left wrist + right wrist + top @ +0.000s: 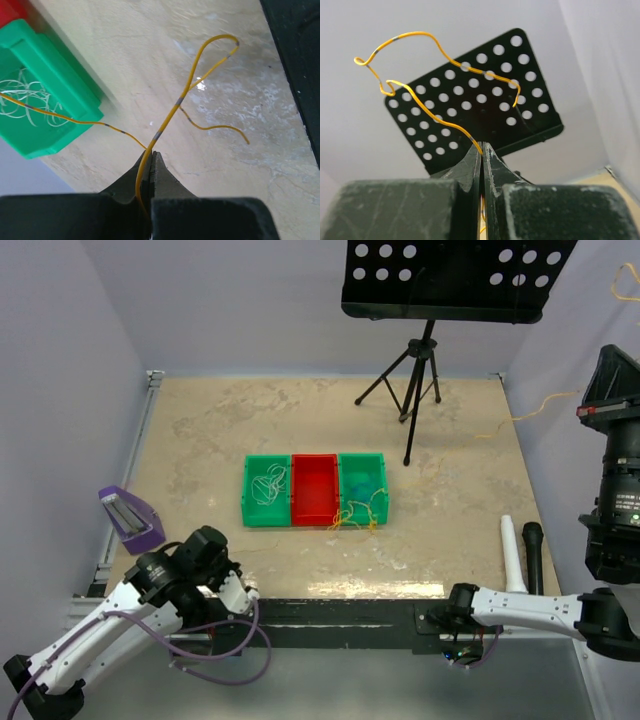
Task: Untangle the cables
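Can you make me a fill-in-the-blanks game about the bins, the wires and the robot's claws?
1. The middle bin is ___.
2. The white cables lie in the ___ green bin.
3. The left claw is ___ on a yellow cable.
4. Beyond the right claw is a black stand full of round ___.

Missing words: red; left; shut; holes.

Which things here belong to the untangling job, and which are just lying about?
Job: yellow cable in left fingers; second yellow cable in right fingers; whitish cables in green bin; yellow tangle.
Lying about: music stand; purple object.
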Robot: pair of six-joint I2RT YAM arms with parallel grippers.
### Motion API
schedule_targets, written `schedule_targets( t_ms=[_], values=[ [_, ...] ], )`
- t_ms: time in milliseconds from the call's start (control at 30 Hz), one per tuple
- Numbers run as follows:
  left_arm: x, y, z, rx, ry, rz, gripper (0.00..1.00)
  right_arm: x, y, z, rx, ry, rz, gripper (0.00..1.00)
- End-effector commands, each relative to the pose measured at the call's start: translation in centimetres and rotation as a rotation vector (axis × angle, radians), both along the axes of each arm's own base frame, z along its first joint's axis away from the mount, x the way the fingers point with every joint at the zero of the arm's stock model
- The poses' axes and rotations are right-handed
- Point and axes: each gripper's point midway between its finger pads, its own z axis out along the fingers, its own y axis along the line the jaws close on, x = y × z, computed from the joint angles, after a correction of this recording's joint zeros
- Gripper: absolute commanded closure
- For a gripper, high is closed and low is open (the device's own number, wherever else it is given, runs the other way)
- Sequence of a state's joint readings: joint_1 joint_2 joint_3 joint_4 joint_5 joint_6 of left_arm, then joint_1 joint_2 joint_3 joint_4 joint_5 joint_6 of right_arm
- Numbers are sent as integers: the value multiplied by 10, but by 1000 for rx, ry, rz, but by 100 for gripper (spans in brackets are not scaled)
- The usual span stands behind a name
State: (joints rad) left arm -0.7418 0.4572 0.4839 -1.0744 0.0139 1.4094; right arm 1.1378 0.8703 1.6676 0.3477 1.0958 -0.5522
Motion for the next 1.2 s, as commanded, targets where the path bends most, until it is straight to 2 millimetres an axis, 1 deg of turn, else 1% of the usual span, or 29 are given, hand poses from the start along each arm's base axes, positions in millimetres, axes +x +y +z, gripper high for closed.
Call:
schedule_targets(
  t_ms=[0, 67, 167, 333, 400, 500, 533, 567, 633, 667, 700, 767, 833, 900, 933, 1000, 1067, 1167],
  values=[
    [-5, 38, -26, 199, -25, -22, 100, -16, -50, 4, 92, -6, -115, 100],
    [-4, 49, -35, 252, -42, 1, 100, -21, -61, 11, 112, -23, -122, 100],
    [-3, 52, -39, 272, -38, 22, 100, -24, -69, 18, 122, -32, -141, 100],
    [-9, 59, -49, 314, 39, 66, 100, -35, -92, 29, 164, -74, -163, 100],
    [-11, 58, -51, 315, 53, 71, 100, -40, -103, 30, 177, -83, -182, 100],
    [-10, 57, -52, 310, 49, 62, 100, -47, -118, 38, 188, -111, -198, 100],
    [-10, 56, -52, 306, 45, 55, 100, -49, -119, 42, 193, -121, -197, 100],
    [-9, 54, -51, 292, 37, 52, 100, -48, -117, 47, 187, -128, -183, 100],
    [1, 39, -42, 213, 0, 64, 100, -42, -100, 51, 141, -116, -156, 100],
    [10, 28, -33, 150, -33, 82, 100, -37, -89, 51, 119, -112, -139, 100],
    [20, 15, -20, 72, -72, 101, 100, -33, -75, 51, 107, -118, -106, 100],
    [35, -11, 12, -81, -116, 137, 100, -21, -42, 47, 84, -119, -37, 100],
    [47, -33, 48, -230, -139, 181, 100, -8, -6, 38, 55, -104, 26, 100],
    [54, -47, 77, -335, -147, 212, 100, 4, 34, 27, 49, -102, 115, 100],
    [53, -54, 89, -383, -136, 213, 100, 10, 55, 19, 34, -97, 152, 100],
    [52, -62, 104, -434, -113, 217, 100, 19, 94, 6, 28, -92, 240, 100],
    [47, -66, 115, -462, -85, 209, 100, 27, 127, -7, 46, -86, 316, 100],
    [41, -68, 119, -463, -48, 196, 100, 38, 173, -26, 23, -67, 402, 100]
  ],
)
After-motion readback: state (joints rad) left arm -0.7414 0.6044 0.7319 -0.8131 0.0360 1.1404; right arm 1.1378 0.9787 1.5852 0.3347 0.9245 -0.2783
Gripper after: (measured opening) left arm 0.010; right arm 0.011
